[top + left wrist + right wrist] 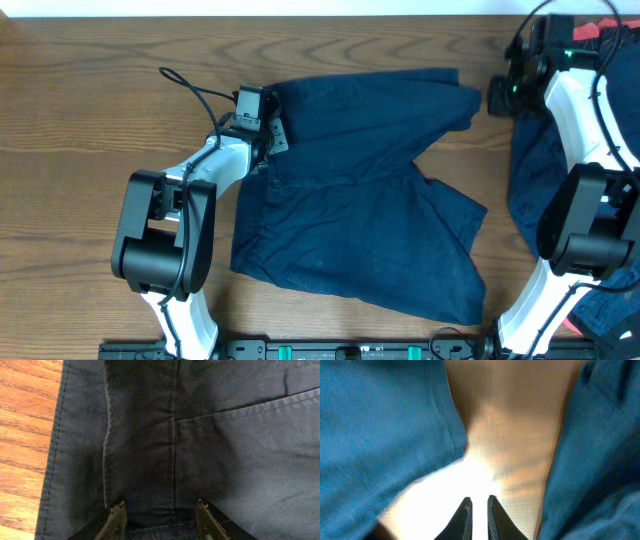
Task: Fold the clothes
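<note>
The clothes are navy. A pair of shorts (pixel 360 200) lies flat mid-table with one leg reaching toward the upper right. A second dark blue garment (pixel 530 170) is heaped at the right edge. My left gripper (pixel 268 128) is down on the shorts' upper left waist end. In the left wrist view its fingers (pixel 116 516) stand apart on the cloth (pixel 225 450), with seamed fabric between them (pixel 161 505). My right gripper (pixel 497 97) hovers over bare wood between the two garments. Its jaws (pixel 479 499) are a narrow slit apart and hold nothing, with blue cloth (pixel 380 435) on either side.
Brown wooden table (pixel 80 150) stretches bare to the left of the shorts. The right arm's white links (pixel 585 110) lie over the heaped garment. Something red (pixel 590 30) sits at the far right corner, and a black rail (pixel 330 350) runs along the front edge.
</note>
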You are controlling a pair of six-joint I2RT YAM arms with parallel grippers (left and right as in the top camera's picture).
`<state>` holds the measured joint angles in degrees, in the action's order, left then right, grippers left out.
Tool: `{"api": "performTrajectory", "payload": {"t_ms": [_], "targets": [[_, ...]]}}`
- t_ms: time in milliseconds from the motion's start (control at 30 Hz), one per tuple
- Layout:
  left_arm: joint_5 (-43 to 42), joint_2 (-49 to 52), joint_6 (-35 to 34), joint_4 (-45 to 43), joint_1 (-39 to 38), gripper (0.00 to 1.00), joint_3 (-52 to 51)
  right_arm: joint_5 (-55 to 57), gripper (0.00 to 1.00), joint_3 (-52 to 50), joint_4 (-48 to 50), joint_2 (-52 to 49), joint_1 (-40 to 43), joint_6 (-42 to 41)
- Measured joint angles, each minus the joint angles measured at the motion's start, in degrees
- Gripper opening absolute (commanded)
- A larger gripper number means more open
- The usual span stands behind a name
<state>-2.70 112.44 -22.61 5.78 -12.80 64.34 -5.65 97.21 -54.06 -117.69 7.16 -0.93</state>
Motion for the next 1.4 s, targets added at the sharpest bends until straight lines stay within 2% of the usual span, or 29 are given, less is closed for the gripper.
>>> {"api": "performTrajectory", "payload": {"t_ms": [100,167,400,600,800,1067,1267,1400], "targets": [[0.00,0.00,-0.02,0.00,0.00,0.48,0.00,0.22,0.11,-4.17,0.61,0.00,0.00,0.44],[0.07,0.00,0.00,0.00,0.00,0.48,0.00,-0.20,0.15,-7.91,3.41,0.00,-0.02,0.68],[0.11,0.00,0.00,0.02,0.00,0.48,0.00,-6.16,0.53,-18.73,21.51,-0.02,-0.79,1.84],[0.11,0.00,0.00,0.02,0.00,0.48,0.00,-10.58,0.56,-20.15,28.70,-0.02,-2.38,2.03],[0.11,0.00,-0.02,0.02,0.00,0.48,0.00,-11.58,0.56,-20.15,31.47,-0.02,-2.47,2.05],[0.11,0.00,0.00,0.02,0.00,0.48,0.00,-11.93,0.62,-20.15,34.62,-0.02,-2.54,2.03],[0.11,0.00,-0.02,0.02,0.00,0.48,0.00,-11.98,0.60,-20.15,36.22,-0.02,-4.17,2.05],[0.11,0.00,-0.02,0.02,0.00,0.48,0.00,-11.89,0.54,-20.15,36.59,-0.13,-5.51,2.08]]}}
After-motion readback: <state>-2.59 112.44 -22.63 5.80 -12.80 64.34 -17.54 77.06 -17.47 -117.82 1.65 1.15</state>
